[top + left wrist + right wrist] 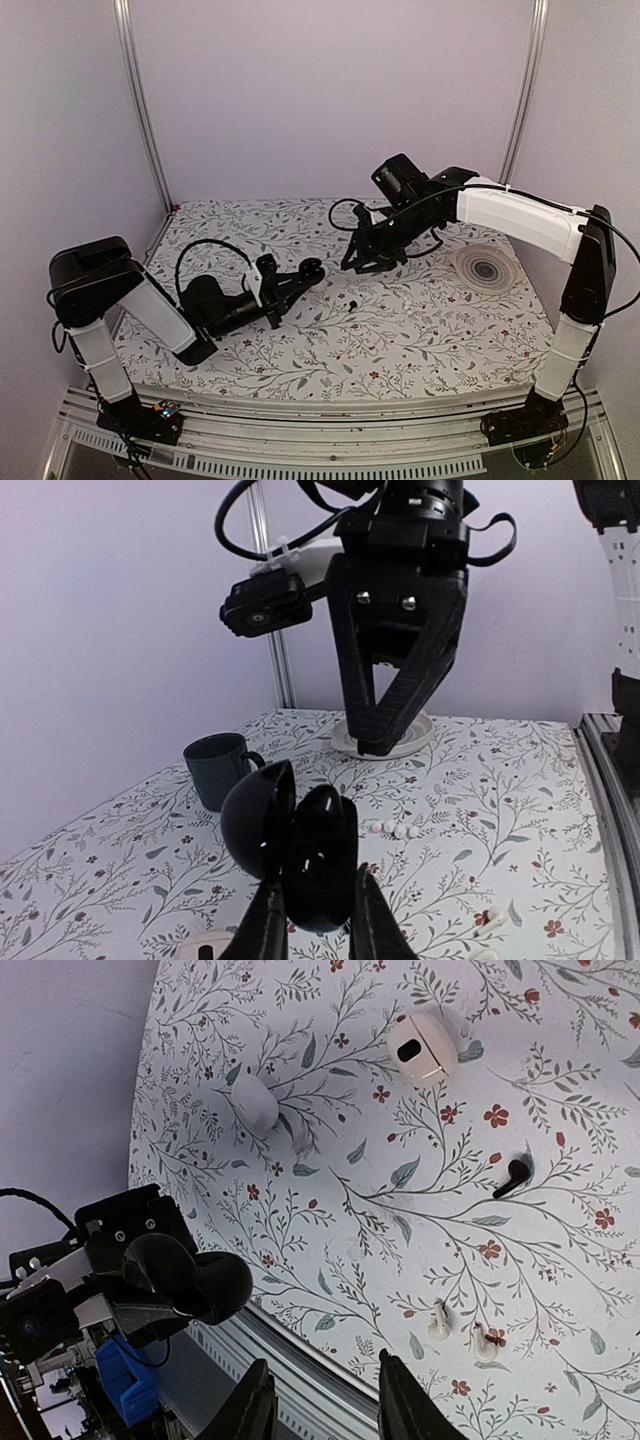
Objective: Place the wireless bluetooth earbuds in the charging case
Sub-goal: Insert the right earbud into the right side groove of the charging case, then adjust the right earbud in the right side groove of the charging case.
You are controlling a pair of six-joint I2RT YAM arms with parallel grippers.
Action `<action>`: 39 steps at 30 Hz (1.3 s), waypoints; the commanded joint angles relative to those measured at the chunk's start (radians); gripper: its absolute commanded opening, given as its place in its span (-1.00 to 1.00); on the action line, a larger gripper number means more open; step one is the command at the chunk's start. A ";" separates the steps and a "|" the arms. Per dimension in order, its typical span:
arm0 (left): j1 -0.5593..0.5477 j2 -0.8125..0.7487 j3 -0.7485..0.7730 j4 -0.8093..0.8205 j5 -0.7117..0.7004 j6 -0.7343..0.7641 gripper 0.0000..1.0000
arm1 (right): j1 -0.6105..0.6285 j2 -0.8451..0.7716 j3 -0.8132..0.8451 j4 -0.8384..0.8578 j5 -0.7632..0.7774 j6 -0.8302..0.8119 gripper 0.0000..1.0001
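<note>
Charging case [325, 855] — glossy black clamshell, hinged open — is clamped in the left gripper [315, 885], left of centre. One black stemmed earbud [515, 1177] lies on the floral cloth [560, 1080]. Right gripper [322, 1360] jaws partly apart, empty.

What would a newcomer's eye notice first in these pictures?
First comes the black charging case, its lid open, held off the table by the left gripper. The right gripper hangs close by it, with its jaws apart and empty. One black earbud lies alone on the flowered table.
</note>
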 commanded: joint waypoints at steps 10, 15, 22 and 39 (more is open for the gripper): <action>0.038 -0.121 0.022 -0.125 0.109 -0.020 -1.00 | 0.078 -0.179 -0.174 0.301 0.201 -0.070 -0.05; 0.038 -0.135 0.040 -0.156 0.104 -0.012 -1.00 | 0.086 -0.232 -0.248 0.382 0.217 -0.070 -0.04; 0.055 -0.159 0.046 -0.165 0.119 -0.024 -1.00 | 0.087 -0.296 -0.342 0.465 0.215 -0.057 0.05; 0.080 -0.210 0.053 -0.218 0.157 -0.034 -1.00 | 0.089 -0.332 -0.374 0.541 0.210 -0.080 0.45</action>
